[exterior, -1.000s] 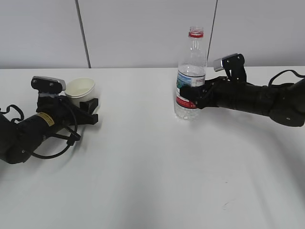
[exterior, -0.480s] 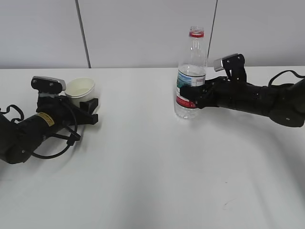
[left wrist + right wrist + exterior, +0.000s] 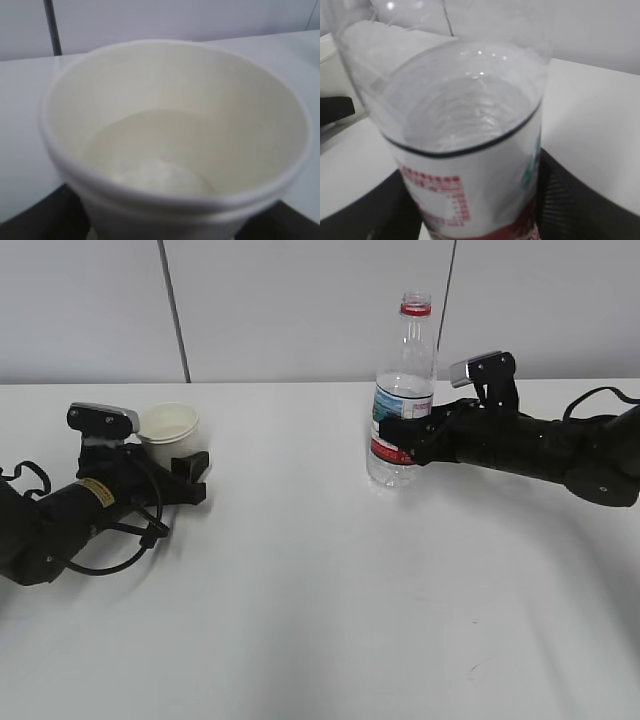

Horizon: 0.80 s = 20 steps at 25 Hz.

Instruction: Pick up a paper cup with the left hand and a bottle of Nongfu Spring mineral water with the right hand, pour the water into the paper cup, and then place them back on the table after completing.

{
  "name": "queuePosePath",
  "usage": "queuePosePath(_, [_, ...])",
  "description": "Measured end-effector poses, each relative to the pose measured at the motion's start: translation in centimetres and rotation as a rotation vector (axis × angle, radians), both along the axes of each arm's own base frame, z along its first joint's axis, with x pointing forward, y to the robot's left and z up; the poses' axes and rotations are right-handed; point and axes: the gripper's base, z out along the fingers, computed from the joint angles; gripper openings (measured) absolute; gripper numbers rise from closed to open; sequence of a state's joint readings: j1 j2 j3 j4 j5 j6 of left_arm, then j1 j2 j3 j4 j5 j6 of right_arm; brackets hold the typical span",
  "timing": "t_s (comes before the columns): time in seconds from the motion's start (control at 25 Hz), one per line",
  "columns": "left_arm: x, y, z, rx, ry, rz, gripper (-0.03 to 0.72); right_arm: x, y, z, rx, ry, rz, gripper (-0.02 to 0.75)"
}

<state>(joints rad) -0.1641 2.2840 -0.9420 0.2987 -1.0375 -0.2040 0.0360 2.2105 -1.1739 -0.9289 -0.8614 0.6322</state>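
1. The tabletop [image 3: 320, 620] is a broad, flat, matte white sheet filling the lower two thirds of the exterior view, with pale grey wall panels behind it.
2. The right hand [image 3: 400, 443] reaches in from the right edge of the frame, a black tubular arm with cables and a small grey plate on top. Its black fingers are closed against both sides of the bottle, at the red band of the label.
3. The left hand [image 3: 185, 472] lies low at the left of the frame, black with a yellow label and a grey-topped box. Its fingers are opening on either side of the cup's lower wall, letting it go.
4. The bottle [image 3: 404, 390] stands upright right of centre in the frame: clear ribbed plastic, a white label with red and green print, a red ring at the open neck. Whether its base touches the tabletop cannot be told.
5. The water [image 3: 465, 107] is clear, its surface level at about the top of the label.
6. The paper cup [image 3: 168, 426] is a smooth, off-white, round cup with a rolled rim, upright at the upper left, near the tabletop.
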Motion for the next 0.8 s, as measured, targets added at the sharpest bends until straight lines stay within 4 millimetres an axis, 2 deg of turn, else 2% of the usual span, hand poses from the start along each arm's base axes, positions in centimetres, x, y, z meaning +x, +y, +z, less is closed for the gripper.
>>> queuePosePath(0.28, [0.0, 0.0, -0.3, -0.001, 0.002, -0.001, 0.569, 0.0, 0.0, 0.0, 0.002, 0.000, -0.003, 0.437])
queuePosePath(0.44, [-0.1, 0.0, -0.2, -0.004, -0.003, -0.001, 0.580, 0.0, 0.0, 0.0, 0.003, -0.001, -0.006, 0.437])
queuePosePath(0.64, [-1.3, 0.1, -0.2, -0.021, -0.010, -0.005, 0.582, 0.0, 0.0, 0.0, 0.003, -0.001, -0.006, 0.437])
queuePosePath(0.8, [-2.4, 0.4, 0.9, -0.034, -0.025, 0.004, 0.582, 0.0, 0.0, 0.0, 0.003, -0.001, -0.006, 0.437])
